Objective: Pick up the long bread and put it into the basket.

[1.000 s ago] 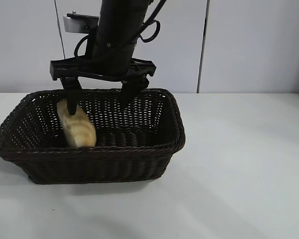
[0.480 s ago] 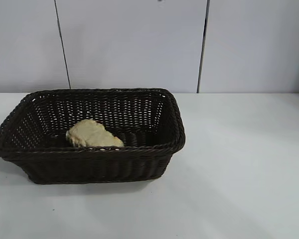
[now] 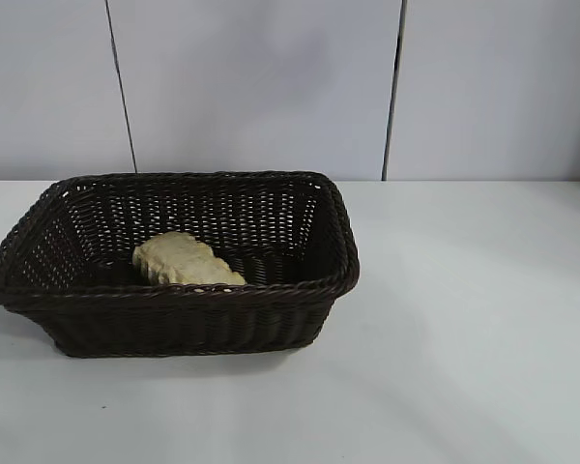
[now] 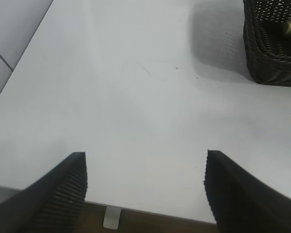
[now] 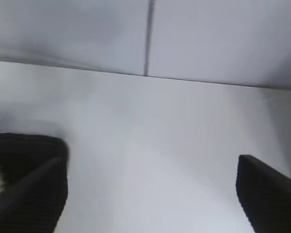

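Pale ridged long bread (image 3: pixel 187 261) flat inside dark wicker basket (image 3: pixel 300 290) (left of centre)

Bright even light, right wrist view perhaps blurred.

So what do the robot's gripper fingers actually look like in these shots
Only the wrist views show them. The left gripper has two broad, black, wedge-shaped fingers whose inner faces carry fine ribbing. The right gripper has matching black fingers, but any ribbing cannot be made out there. No cables, markings or other arm parts are visible.
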You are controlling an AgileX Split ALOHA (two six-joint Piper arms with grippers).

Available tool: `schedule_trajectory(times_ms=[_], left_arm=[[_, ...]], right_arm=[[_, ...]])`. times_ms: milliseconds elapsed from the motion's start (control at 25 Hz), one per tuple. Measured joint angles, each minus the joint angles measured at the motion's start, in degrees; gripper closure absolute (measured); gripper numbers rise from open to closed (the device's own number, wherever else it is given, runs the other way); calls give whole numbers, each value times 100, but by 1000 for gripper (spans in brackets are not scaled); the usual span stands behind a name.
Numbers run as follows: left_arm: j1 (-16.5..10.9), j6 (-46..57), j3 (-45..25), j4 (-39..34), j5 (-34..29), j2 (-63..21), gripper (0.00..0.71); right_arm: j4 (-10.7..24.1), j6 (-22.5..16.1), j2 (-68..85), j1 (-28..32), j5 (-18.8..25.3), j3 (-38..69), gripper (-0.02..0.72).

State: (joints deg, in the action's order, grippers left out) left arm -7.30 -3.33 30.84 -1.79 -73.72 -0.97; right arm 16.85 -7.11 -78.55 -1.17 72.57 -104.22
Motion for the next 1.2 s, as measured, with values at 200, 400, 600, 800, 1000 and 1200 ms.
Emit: schedule_trajectory(times_ms=[200, 400, 600, 800, 1000, 1200], left_arm=[[0, 0, 0, 0, 0, 0, 212], [0, 0, 0, 0, 0, 0, 212], [0, 0, 0, 0, 0, 0, 212], [0, 0, 0, 0, 0, 0, 212], [0, 0, 0, 0, 0, 0, 212], [0, 0, 0, 0, 0, 0, 212]], right_arm=[[-868, 501, 502, 433, 6, 29, 50], [-1264, 636, 1968, 441, 0, 284, 50], [-1474, 711, 4257, 441, 12, 1393, 50], [-1480, 677, 6382, 441, 12, 3194, 50], [-1480, 677, 7505, 441, 12, 4675, 50], [-1528, 677, 7610, 441, -14, 5821, 50]])
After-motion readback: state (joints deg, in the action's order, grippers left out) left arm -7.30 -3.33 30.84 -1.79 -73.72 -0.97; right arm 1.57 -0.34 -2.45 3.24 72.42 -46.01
